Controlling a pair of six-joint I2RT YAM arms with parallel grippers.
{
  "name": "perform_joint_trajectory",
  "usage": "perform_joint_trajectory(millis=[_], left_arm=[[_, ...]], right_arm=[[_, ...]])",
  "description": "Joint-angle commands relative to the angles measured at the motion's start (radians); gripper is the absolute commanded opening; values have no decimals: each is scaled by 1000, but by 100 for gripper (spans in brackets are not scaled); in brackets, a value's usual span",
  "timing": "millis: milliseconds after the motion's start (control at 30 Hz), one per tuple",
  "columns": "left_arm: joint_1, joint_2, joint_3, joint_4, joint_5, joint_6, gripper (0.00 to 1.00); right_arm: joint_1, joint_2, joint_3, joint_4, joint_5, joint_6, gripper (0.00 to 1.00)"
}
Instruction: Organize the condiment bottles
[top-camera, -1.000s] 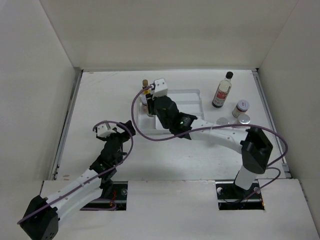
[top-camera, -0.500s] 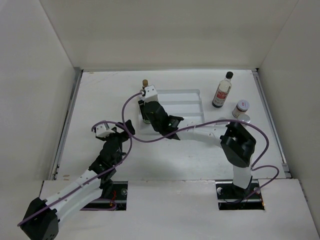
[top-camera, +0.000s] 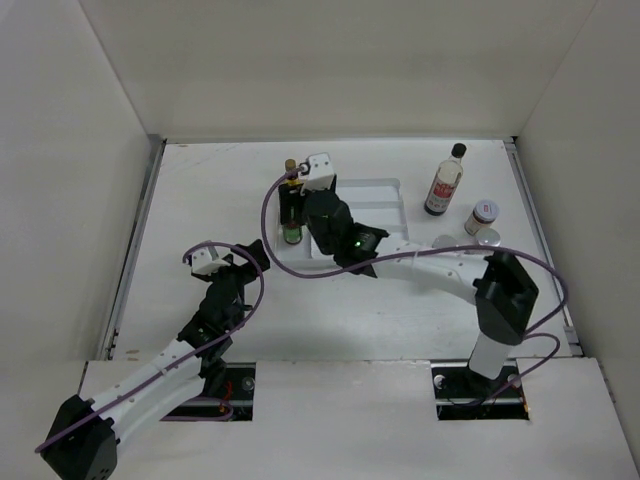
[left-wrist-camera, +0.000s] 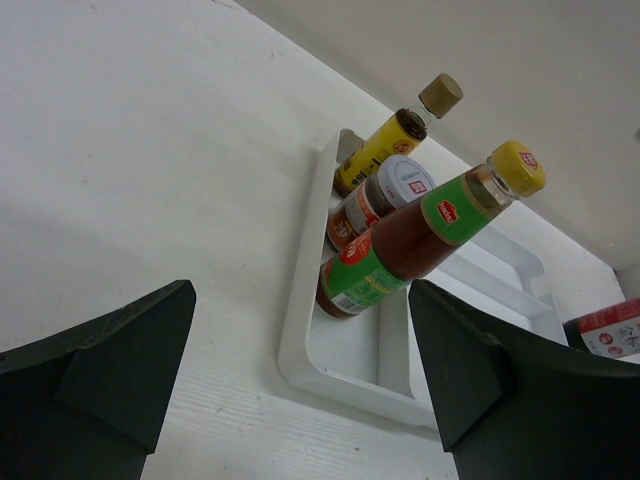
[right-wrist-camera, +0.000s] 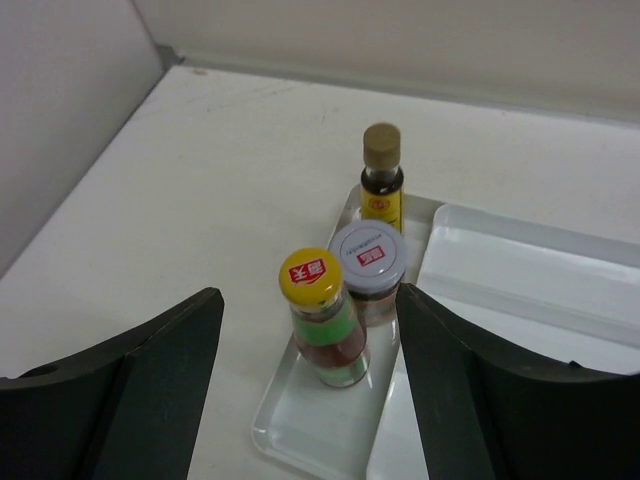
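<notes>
The yellow-capped green bottle (right-wrist-camera: 325, 315) (top-camera: 291, 236) stands upright in the left compartment of the white divided tray (top-camera: 372, 200), nearest the front. Behind it are a silver-lidded jar (right-wrist-camera: 368, 262) and the small yellow bottle (right-wrist-camera: 381, 180) (top-camera: 290, 166). My right gripper (right-wrist-camera: 308, 296) (top-camera: 297, 205) hangs open above that row, its fingers wide of the green bottle and touching nothing. The tall clear bottle (top-camera: 445, 180) and two silver-lidded jars (top-camera: 484, 213) (top-camera: 488, 238) stand on the table to the right. My left gripper (left-wrist-camera: 300, 300) (top-camera: 245, 256) is open and empty, low over the table and facing the tray.
The tray's wider right compartments (right-wrist-camera: 520, 270) hold nothing. The right forearm (top-camera: 420, 265) stretches across the tray's near side. White walls enclose the table on the left, back and right.
The right gripper set the green bottle down at the front of the tray's left compartment, opened and drew back from it. The left arm stayed put.
</notes>
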Motion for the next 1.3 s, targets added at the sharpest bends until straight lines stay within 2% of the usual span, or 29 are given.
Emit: perform_joint_trajectory(millis=[0, 133, 267, 400, 533, 667, 867, 1067, 1167, 1267], left_arm=[[4, -3, 1, 21, 8, -13, 89], [4, -5, 1, 21, 8, -18, 89], [4, -2, 1, 24, 12, -19, 89], [5, 15, 1, 31, 23, -24, 89], [8, 24, 2, 34, 26, -25, 89], [14, 13, -2, 35, 37, -25, 90], [16, 38, -2, 43, 41, -27, 90], [18, 44, -2, 52, 49, -27, 90], [18, 44, -5, 52, 49, -27, 90], [18, 47, -5, 52, 49, -27, 90]], right_arm=[[-40, -154, -36, 21, -3, 9, 78], [-167, -292, -108, 2, 3, -10, 82], [-420, -376, -125, -100, 81, -47, 89], [-640, -377, -123, -164, 132, -57, 98], [-740, -315, -102, -199, 84, -48, 100], [-789, -245, -74, -218, -20, -21, 98], [-826, -170, -45, -215, -66, -4, 80], [-824, -145, -62, -146, -54, -19, 43], [-820, -172, -92, -48, -20, -73, 34], [-792, -217, -99, 12, 39, -134, 30]])
